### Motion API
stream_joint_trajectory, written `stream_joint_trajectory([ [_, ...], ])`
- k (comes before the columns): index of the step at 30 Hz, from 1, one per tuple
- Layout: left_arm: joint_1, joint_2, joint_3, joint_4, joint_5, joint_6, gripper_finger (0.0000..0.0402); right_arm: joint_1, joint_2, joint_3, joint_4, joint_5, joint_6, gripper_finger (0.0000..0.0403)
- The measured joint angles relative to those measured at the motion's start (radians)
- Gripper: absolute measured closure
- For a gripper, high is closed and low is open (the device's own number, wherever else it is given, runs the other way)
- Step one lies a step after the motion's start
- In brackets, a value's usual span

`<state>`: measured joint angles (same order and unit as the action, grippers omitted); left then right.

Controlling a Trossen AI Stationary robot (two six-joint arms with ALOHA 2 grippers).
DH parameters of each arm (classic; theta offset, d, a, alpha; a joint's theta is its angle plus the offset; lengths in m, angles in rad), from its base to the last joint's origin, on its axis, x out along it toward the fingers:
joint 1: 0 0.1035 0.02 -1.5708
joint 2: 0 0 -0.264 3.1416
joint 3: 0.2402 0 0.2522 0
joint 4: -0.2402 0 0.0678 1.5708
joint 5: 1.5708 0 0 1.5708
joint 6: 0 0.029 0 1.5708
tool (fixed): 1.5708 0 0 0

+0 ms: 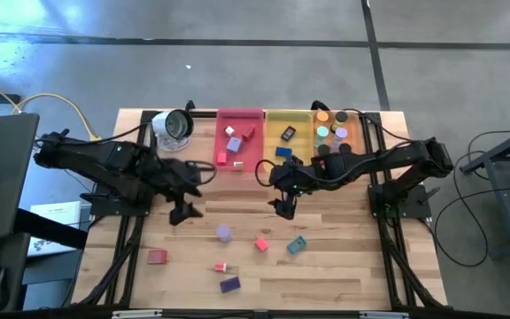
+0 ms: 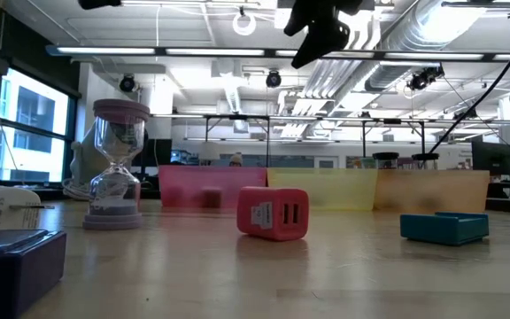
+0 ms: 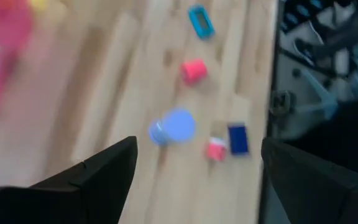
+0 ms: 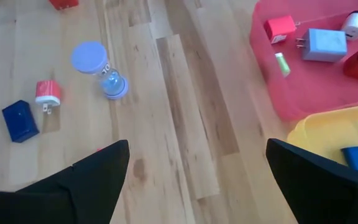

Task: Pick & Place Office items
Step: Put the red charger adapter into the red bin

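Observation:
Loose office items lie on the near half of the wooden table: a lavender hourglass [image 1: 224,233] standing upright, a red block [image 1: 261,244], a teal block [image 1: 297,245], a red block [image 1: 156,257], a small red plug [image 1: 221,267] and a dark blue block [image 1: 229,284]. My left gripper [image 1: 193,190] hovers open above the table's middle left; in its own view [image 3: 197,168] the hourglass [image 3: 173,127] lies beyond its fingers. My right gripper [image 1: 271,188] hovers open near the middle, in front of the trays; nothing is between its fingers [image 4: 197,168].
Along the far edge stand a pink tray [image 1: 239,164], a yellow tray [image 1: 273,120] and an orange tray [image 1: 354,120], each holding small items. A round silver-and-white object [image 1: 173,128] stands left of the pink tray. Bare wood lies between the grippers and the loose items.

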<state>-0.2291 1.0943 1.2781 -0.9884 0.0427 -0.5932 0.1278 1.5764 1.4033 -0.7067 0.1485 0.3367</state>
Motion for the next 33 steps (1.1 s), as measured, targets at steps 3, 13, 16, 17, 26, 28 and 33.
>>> stream_joint_trajectory([
  [3,-0.064,0.002,0.0,-0.063,0.02,-0.037,0.0067,0.01,0.0,0.0,0.0,0.0,0.009,0.0034],
  [13,-0.381,0.004,-0.002,-0.368,-0.043,-0.315,0.0067,0.03,0.0,0.0,0.015,0.001,0.011,0.0034],
  [16,-0.491,0.015,-0.011,-0.367,-0.067,-0.316,0.0067,0.03,0.0,0.0,0.029,0.001,0.011,0.0034],
  [17,-0.53,0.025,-0.011,-0.366,-0.069,-0.316,0.0067,0.03,0.0,0.0,0.033,0.001,0.011,0.0034],
  [26,-0.741,0.162,-0.011,-0.385,-0.176,-0.291,0.0067,0.03,0.0,0.0,0.066,0.001,0.011,0.0034],
  [28,-0.765,0.204,-0.011,-0.391,-0.184,-0.297,0.0067,0.03,0.0,0.0,0.075,0.001,0.011,0.0034],
  [33,-0.809,0.317,-0.011,-0.402,-0.187,-0.377,0.0067,0.03,0.0,0.0,0.114,0.001,0.042,0.0034],
])
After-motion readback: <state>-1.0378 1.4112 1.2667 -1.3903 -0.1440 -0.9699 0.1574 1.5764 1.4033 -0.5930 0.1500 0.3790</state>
